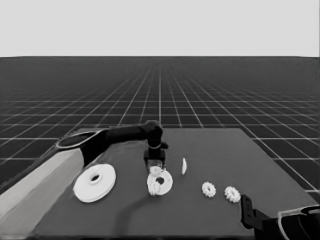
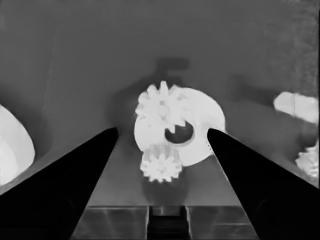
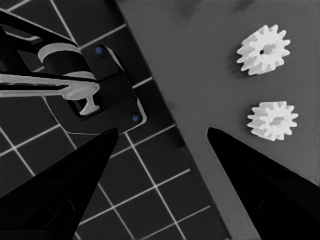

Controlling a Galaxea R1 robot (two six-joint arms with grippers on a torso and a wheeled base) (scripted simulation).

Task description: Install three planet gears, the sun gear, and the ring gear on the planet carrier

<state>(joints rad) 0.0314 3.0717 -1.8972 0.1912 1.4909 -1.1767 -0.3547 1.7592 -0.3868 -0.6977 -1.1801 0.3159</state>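
Left arm reaches in from the table's left side; left gripper [image 1: 155, 166] hangs, fingers pointing down, directly over the far edge of the smaller round part [image 1: 160, 183], a flat white washer-like disc with a dark centre hole, lying near the middle of the dark table [image 1: 220, 145]. Left wrist view: fingers spread wide apart, nothing between them; the smaller round part [image 2: 200, 125] sits in the gap below, touching neither finger [image 2: 75, 175].

Gears at the smaller round part: one small white toothed gear [image 2: 162, 106] lies on top of it beside the centre hole; a second small white toothed gear [image 2: 161, 165] overlaps its rim on the side nearer the wrist camera; whether that second one is seated or tilted, cannot tell.

Larger round part [image 1: 94, 182], a thick-rimmed white disc with a raised hub, lies flat to the left of the smaller one, apart from it; the left arm passes behind it.

Thin white piece [image 1: 184, 166], a narrow sliver, lies just right of the left gripper, clear of the smaller round part.

Two further small white toothed gears lie side by side toward the table's right end, apart from each other: one [image 1: 208, 189] nearer the middle, the other [image 1: 232, 194] nearer the right edge.

Right gripper [image 1: 246, 210] parked at the lower right corner; right wrist view shows its fingers [image 3: 70, 185] parted and empty over the table corner and floor grid.
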